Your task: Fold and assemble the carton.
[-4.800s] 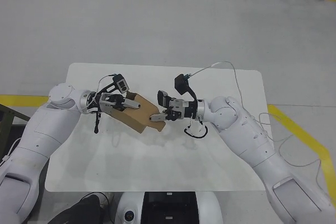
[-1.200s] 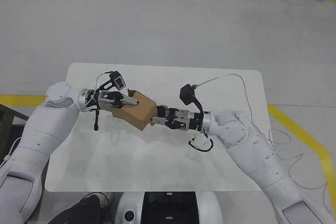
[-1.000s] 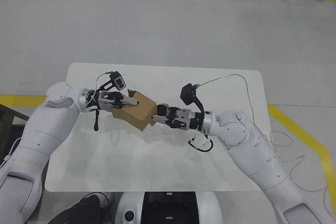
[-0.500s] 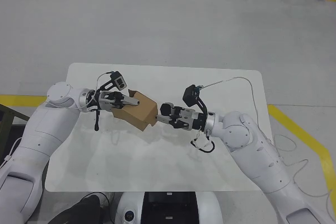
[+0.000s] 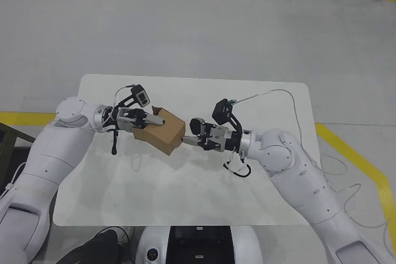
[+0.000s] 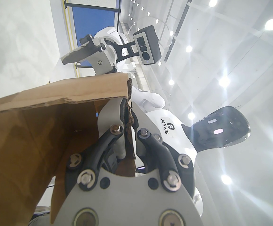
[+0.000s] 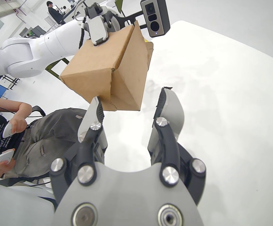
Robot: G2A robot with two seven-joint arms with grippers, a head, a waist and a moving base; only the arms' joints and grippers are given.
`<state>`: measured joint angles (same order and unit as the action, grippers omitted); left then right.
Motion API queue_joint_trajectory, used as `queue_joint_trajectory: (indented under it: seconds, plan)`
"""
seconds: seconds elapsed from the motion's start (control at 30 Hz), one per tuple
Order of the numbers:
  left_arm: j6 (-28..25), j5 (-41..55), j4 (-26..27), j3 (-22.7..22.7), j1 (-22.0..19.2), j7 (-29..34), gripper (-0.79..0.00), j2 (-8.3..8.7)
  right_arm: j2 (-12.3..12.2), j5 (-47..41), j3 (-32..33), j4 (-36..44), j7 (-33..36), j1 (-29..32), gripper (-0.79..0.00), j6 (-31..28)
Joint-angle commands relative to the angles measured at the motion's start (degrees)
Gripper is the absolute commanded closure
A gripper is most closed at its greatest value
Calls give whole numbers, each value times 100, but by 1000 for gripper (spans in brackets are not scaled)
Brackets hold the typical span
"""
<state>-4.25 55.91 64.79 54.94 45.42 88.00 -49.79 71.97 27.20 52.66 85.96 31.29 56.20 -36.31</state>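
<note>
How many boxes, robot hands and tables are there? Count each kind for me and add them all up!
Cardboard boxes: 1, the carton
Robot hands: 2, the left hand pinching the carton's wall, and the right hand open beside it
Tables: 1, the white table
Total: 4

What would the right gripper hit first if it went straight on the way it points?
The folded end of the brown cardboard carton, just ahead, though depth is unclear.
</note>
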Motion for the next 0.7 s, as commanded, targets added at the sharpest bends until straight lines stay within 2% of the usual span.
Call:
queue_joint_trajectory:
  seconds: [0.0,0.07,0.33,0.67]
  plan:
    - [5,1,7,-2,1,0,0,3,9,15,-24,-40,-30,-32,-443,-11]
    - [5,1,13,-4,3,0,0,5,19,43,-49,-79,-66,-67,-468,-21]
    - [9,-2,35,-16,0,0,0,19,56,123,-129,-229,-208,-181,-486,-96]
    - [51,56,69,-48,-2,0,0,32,118,155,-269,-399,-316,-340,-563,-149]
